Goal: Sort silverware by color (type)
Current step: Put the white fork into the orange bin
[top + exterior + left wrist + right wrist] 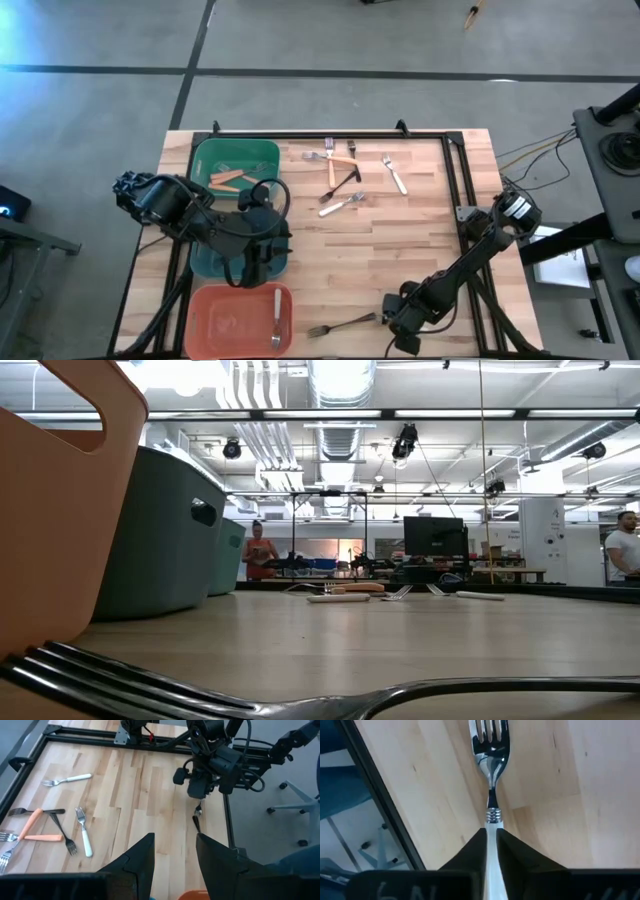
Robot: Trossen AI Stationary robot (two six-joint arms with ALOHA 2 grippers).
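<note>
Silverware, item in hand: one white-handled fork (491, 795), lying flat on the table (400, 250) beside the salmon bin (240, 322), tines toward that bin. Its handle is pinched between the fingers of the right gripper (491, 837), low at the table's near edge.

Already in the salmon bin: one white-handled fork (277, 318). In the green bin (236, 163), on the far side of the salmon bin: orange-handled forks (226, 178). The teal bin (205, 262), between those two, is largely covered by the left arm; its contents cannot be told.

Loose pile (340, 175), well beyond the salmon bin toward the table's far edge: orange, black and white-handled forks, some crossed over one another.

Left gripper (172, 851): fingers spread, nothing held, hovering over the teal bin.

Risks noted:
- The grip is taken on a thin, smooth handle near the head; the fork may swing or slip out when lifted.
- The tines point at the salmon bin's wall; they may be caught on it if the fork is carried low.
- The left arm hangs just beside the salmon bin; a collision may be caused by a wide approach.
- Crossed forks in the pile may be dragged together later.
</note>
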